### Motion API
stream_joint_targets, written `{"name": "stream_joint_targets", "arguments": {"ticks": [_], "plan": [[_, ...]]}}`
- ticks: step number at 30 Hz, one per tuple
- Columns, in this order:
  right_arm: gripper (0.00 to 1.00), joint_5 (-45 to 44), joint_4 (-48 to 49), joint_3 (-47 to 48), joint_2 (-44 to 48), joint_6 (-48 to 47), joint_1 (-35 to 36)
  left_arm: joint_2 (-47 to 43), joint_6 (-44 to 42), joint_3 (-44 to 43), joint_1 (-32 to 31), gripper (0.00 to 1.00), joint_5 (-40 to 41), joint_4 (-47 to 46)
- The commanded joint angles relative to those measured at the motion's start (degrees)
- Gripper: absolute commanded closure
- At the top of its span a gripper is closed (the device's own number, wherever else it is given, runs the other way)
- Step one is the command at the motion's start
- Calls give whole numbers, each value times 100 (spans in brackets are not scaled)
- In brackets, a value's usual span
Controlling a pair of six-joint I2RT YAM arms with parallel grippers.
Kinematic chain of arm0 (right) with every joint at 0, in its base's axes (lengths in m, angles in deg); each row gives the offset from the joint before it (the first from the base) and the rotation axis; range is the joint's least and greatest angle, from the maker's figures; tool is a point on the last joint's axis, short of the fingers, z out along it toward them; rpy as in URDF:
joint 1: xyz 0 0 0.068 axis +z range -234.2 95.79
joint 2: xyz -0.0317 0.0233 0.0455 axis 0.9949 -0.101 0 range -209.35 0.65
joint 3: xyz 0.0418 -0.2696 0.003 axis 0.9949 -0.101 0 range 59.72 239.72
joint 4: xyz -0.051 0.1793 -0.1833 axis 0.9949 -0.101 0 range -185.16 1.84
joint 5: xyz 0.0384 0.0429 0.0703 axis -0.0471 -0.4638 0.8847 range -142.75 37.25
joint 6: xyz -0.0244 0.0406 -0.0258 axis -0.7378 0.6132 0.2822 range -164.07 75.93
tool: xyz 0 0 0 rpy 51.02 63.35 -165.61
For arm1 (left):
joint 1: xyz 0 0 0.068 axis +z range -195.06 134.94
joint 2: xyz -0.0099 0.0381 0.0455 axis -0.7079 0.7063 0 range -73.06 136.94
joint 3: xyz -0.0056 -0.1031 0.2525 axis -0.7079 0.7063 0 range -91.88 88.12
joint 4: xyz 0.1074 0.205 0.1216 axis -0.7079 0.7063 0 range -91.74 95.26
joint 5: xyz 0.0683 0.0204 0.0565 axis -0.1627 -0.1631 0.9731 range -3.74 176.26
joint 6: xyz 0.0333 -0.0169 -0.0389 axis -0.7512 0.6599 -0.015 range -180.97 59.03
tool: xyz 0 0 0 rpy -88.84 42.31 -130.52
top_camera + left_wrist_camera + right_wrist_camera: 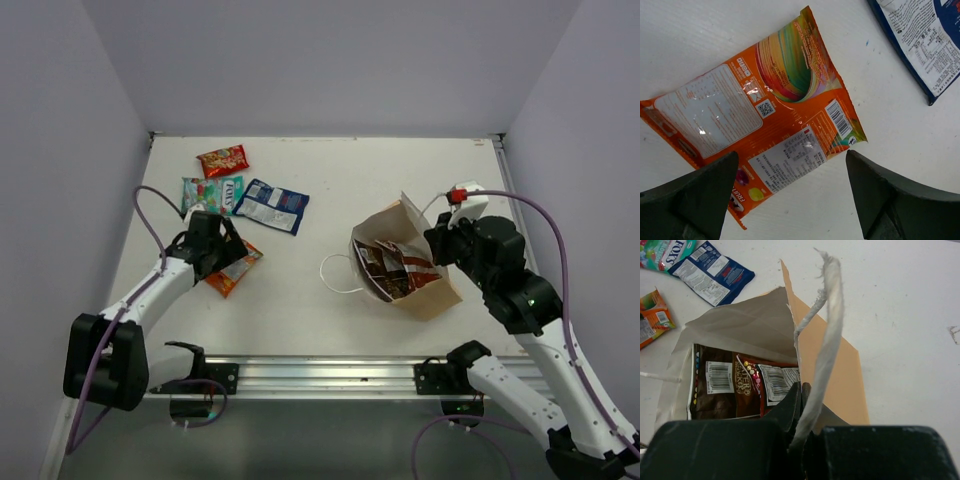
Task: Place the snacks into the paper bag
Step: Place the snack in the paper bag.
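The tan paper bag point(428, 292) lies right of centre, mouth open toward the left, with dark brown packets point(385, 265) and a red-white packet point(775, 381) inside. My right gripper point(438, 245) is shut on the bag's upper wall edge point(805, 390), next to its white cord handle point(827, 330). My left gripper point(226, 249) is open, its jaws wide apart just above the orange packet point(236, 271), which lies flat, back side up point(760, 125). A red packet point(223, 160), a teal-green packet point(210, 194) and a blue-white packet point(272, 206) lie on the table at the back left.
The bag's second cord handle point(335, 275) loops onto the table left of the mouth. A metal rail point(320, 375) runs along the near edge. Walls close in the table's left, back and right sides. The blue-white packet's corner point(925, 45) shows right of my left gripper.
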Motion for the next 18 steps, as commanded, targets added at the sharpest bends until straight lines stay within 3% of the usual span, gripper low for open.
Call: {"name": "stream_joint_targets", "arguments": {"ticks": [1,8,18], "plan": [[100,105,254,29,142,77,41,370,-233,-390,50,8,210,-656],[100,272,324,-67,238,139,94,1108,-638,-320,-116,16,-194,-1333],[100,124,527,-252,327,130,357,1935,-647,128,-1845,22,-809,-1825]]}}
